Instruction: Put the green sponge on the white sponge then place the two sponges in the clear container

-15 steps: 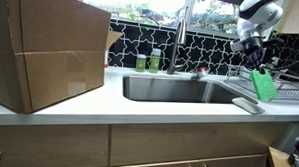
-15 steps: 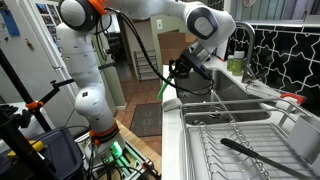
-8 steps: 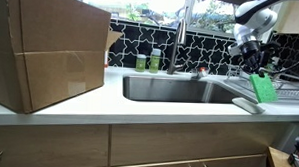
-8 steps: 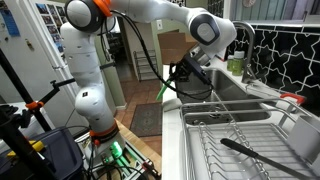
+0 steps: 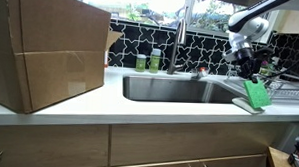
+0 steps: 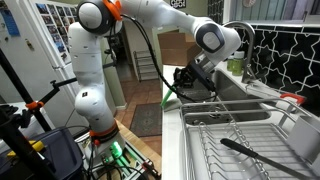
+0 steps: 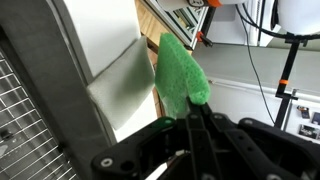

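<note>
**Green sponge pinched in the jaws, held close above the white sponge**

In an exterior view the green sponge (image 5: pixel 256 93) is seen hanging on edge, its upper end clamped between the jaws. The white sponge (image 5: pixel 245 105) lies flat on the tabletop (image 5: pixel 89 109), close by at 7 o'clock. In an exterior view the green sponge (image 6: pixel 167 92) is shown only as a sliver. In the wrist view the green sponge (image 7: pixel 180 72) is carried out toward 12 o'clock, long axis along the jaws. The white sponge (image 7: pixel 122 88) is found just beside it at 10 o'clock. No writing can be read.
</note>
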